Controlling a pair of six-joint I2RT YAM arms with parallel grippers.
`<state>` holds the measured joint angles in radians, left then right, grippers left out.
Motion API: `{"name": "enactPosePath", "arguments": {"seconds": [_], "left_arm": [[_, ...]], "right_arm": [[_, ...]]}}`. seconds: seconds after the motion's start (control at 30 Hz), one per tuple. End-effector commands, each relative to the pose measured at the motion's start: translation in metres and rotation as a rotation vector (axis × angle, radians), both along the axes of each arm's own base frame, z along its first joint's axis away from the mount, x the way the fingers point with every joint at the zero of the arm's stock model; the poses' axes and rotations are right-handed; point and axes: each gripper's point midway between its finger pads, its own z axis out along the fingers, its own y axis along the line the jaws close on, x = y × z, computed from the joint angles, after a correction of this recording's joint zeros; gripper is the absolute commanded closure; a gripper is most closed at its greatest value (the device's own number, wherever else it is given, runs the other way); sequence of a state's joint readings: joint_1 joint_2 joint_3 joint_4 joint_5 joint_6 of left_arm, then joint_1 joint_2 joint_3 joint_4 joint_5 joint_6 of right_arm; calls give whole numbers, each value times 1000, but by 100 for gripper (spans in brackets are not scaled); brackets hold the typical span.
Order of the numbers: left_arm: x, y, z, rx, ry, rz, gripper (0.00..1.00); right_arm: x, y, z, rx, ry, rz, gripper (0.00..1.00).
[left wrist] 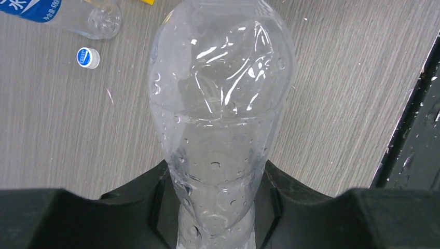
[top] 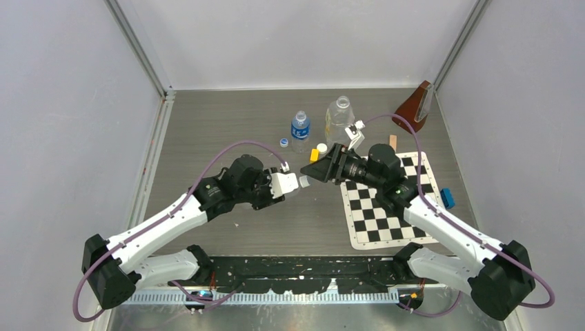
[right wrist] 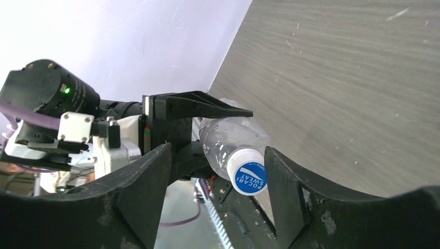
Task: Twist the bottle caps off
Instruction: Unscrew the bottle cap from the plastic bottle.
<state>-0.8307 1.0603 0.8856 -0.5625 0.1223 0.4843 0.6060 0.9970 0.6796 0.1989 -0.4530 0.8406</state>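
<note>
Blue-printed cap (right wrist: 248, 178) (pale overhead) sits just beyond the right tool's (right wrist: 218, 171) parted fingers.

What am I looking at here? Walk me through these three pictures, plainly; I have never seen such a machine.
The overhead picture shows two robot arms bolted at the near edge of a grey table. The other two pictures come from cameras on the arms' wrists.

The left gripper is shut on a clear unlabelled bottle, held lying sideways. The right gripper is open, with that bottle's blue-and-white cap just ahead of its fingers, not yet pinched.

On the table stand a blue-labelled bottle and a wider bottle. Beside them lie two loose caps, a yellow block, a checkerboard mat and a blue block.
</note>
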Motion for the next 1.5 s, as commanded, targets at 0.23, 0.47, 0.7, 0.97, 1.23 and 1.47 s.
{"name": "enactPosePath", "arguments": {"seconds": [0.23, 0.47, 0.7, 0.97, 1.23, 1.47], "left_arm": [[4, 3, 6, 7, -48, 9, 100], [5, 4, 8, 6, -54, 11, 100], [4, 3, 9, 0, -55, 7, 100], [3, 2, 9, -2, -57, 4, 100], [3, 1, 9, -1, -57, 1, 100], [3, 0, 7, -1, -50, -4, 100]], "right_arm": [[-6, 17, -6, 12, 188, 97, 44], [-14, 16, -5, 48, 207, 139, 45], [-10, 10, -19, 6, 238, 119, 40], [-9, 11, -27, -2, 281, 137, 41], [-10, 15, -21, 22, 279, 168, 46], [-11, 18, -21, 29, 285, 193, 54]]}}
